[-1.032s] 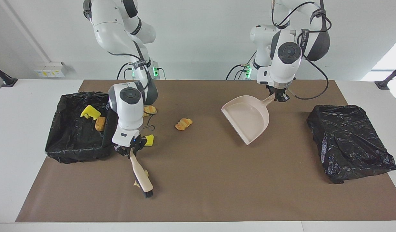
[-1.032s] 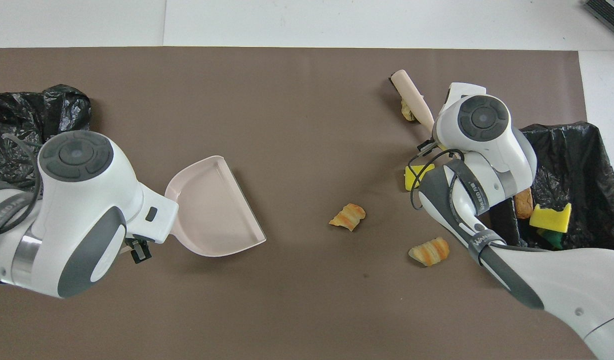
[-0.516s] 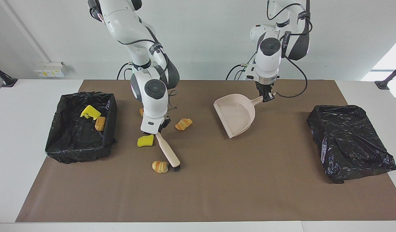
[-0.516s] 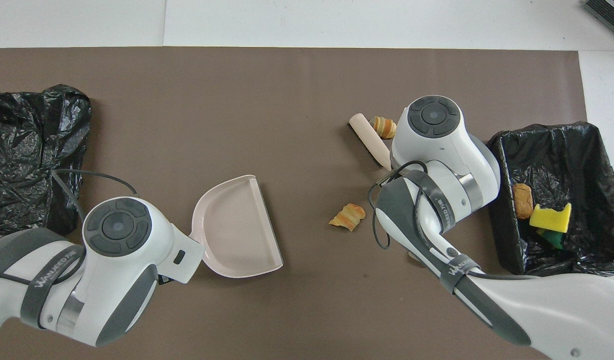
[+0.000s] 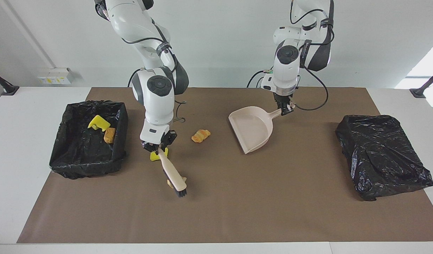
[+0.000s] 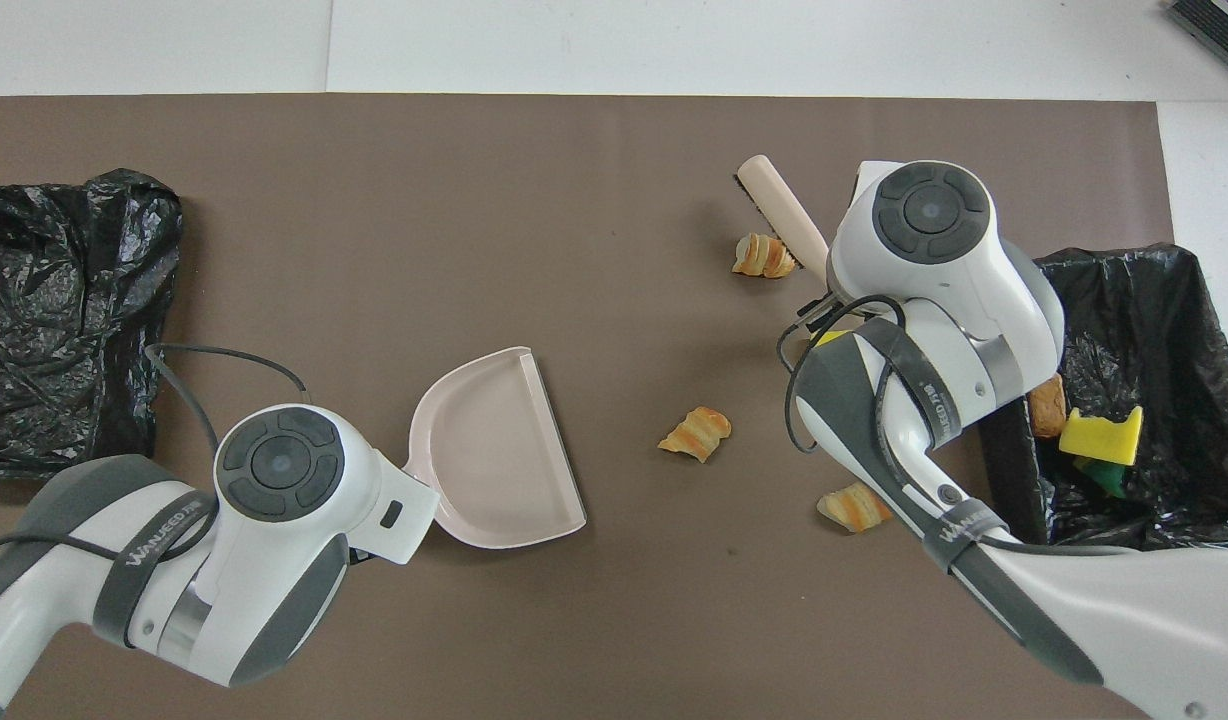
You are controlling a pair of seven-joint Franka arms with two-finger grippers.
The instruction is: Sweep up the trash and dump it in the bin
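Observation:
My right gripper [image 5: 158, 147] is shut on the handle of the beige brush [image 5: 172, 173], which slopes down away from the robots. Its bristle end [image 6: 752, 180] lies just farther from the robots than a croissant piece [image 6: 762, 256]. A yellow sponge [image 5: 154, 156] sits under that gripper. Two more croissant pieces [image 6: 696, 432] [image 6: 854, 505] lie on the mat nearer the robots. My left gripper [image 5: 284, 108] is shut on the handle of the beige dustpan [image 5: 251, 128], held tilted over the mat's middle. The black-lined bin [image 5: 86, 169] holds a yellow sponge [image 5: 98, 122] and a bread piece [image 5: 109, 135].
A crumpled black bag [image 5: 382, 155] lies on the mat at the left arm's end. The brown mat [image 5: 237, 211] covers most of the white table. The right arm's forearm hides part of the bin in the overhead view [image 6: 1154, 290].
The right gripper moved the brush slightly back toward the robots, but the bristle end still lies farther from the robots than the croissant piece. The dustpan shifted a little toward the right arm's end.

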